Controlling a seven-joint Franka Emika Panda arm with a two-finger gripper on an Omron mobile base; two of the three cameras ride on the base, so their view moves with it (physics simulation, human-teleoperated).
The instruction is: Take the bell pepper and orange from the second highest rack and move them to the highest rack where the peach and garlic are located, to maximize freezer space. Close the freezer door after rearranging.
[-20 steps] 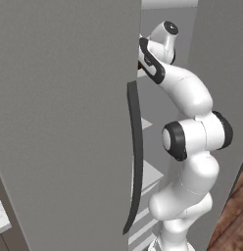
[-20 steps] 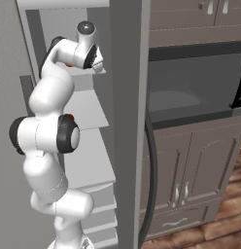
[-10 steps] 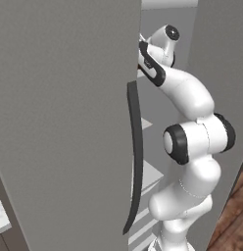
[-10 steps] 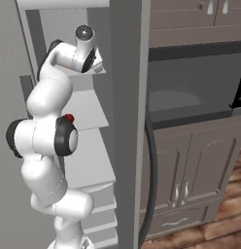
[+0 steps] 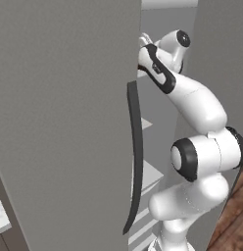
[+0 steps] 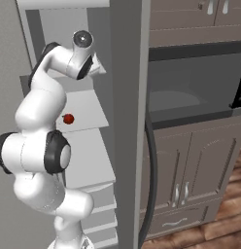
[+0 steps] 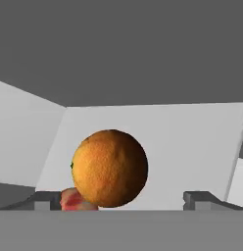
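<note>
Orange (image 7: 109,168) fills the lower middle of my hand view, resting on a pale shelf (image 7: 182,147) with a pinkish fruit (image 7: 74,200) tucked behind it at lower left; my gripper (image 7: 124,201) stands wide, its fingertips (image 7: 199,198) clear of the orange; in the right base view a small red item (image 6: 68,118) sits on a lower freezer (image 6: 127,121) shelf, centre left.

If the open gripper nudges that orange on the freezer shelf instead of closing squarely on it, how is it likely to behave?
The orange looks nearly a perfect ball on a flat pale shelf, so a glancing touch would probably send it rolling. Its dimpled skin suggests fair grip for the fingertips. A reddish fruit sits close beside it and might get bumped.
</note>
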